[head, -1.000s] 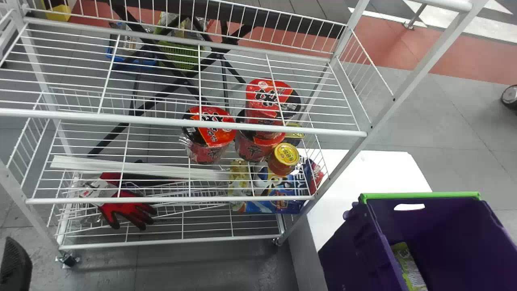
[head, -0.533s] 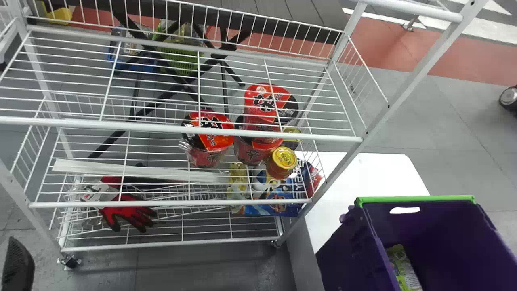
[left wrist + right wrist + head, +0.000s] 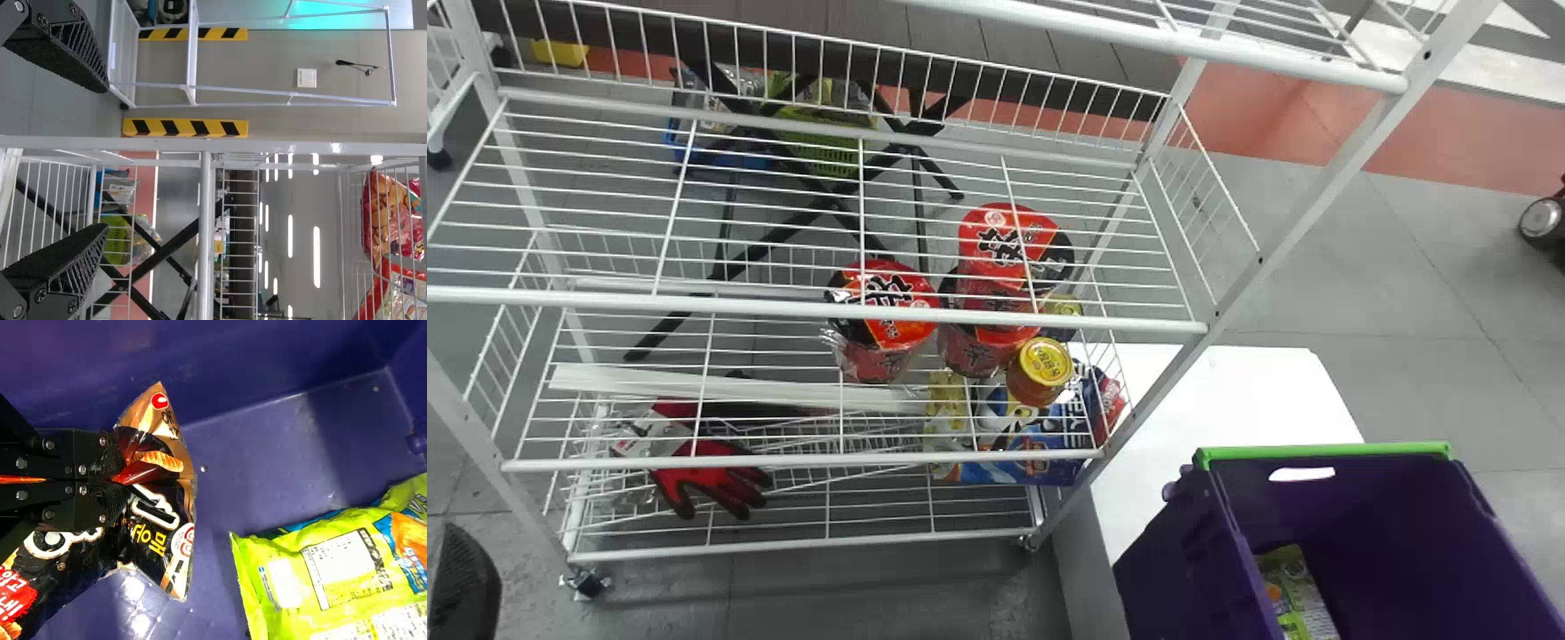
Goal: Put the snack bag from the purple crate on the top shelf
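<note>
Inside the purple crate (image 3: 1169, 569) at near right, partly cut off by the head view's bottom edge, my right gripper (image 3: 124, 480) is clamped on the black snack bag (image 3: 157, 527), its gripped section partly hidden, while my left gripper (image 3: 464, 582), partly cut off at near left, has its jaws apart.

purple crate (image 3: 1174, 569), green rim (image 3: 1325, 452); black-and-brown snack bag (image 3: 163, 550); yellow-and-black striped barrier (image 3: 185, 127); white rack (image 3: 809, 308).
</note>
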Available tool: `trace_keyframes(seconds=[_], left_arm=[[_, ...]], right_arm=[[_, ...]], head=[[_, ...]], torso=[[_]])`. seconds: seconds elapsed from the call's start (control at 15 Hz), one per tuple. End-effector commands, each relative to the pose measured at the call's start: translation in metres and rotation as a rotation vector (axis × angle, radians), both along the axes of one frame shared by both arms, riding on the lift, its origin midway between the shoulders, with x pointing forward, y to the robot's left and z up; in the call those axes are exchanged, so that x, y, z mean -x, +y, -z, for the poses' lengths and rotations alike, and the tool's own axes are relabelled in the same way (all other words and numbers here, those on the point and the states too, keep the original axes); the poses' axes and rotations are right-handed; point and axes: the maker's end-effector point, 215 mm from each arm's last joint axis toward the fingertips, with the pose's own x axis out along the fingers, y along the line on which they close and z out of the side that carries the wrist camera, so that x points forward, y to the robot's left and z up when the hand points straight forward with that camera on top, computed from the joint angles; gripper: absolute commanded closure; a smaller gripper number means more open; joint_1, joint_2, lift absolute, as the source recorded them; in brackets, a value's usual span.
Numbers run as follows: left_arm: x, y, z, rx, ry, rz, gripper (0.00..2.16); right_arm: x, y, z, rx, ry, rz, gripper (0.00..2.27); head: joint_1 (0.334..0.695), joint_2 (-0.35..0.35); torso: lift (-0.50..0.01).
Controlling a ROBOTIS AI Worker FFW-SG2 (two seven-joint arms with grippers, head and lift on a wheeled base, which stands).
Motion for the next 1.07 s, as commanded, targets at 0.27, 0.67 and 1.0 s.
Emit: trace_keyframes(seconds=[0.27, 0.67, 1.0], left_arm=[[-0.002, 0.005, 0.002, -0.01, 0.006, -0.006, 0.09], [-0.004, 0.016, 0.001, -0.014, 0.004, -0.017, 0.09], [-0.004, 0.015, 0.0, -0.014, 0.003, -0.016, 0.09]], right_arm=[[-0.001, 0.0, 0.0, 0.003, -0.003, -0.004, 2.13], [-0.004, 0.0, 0.0, 0.003, -0.014, -0.011, 2.13], [-0.004, 0.0, 0.0, 0.0, -0.015, -0.011, 2.13]], head=[[0.695, -0.35], [0.695, -0.35], [0.695, -0.35]], torso=[[-0.371], [-0.347], [-0.327]])
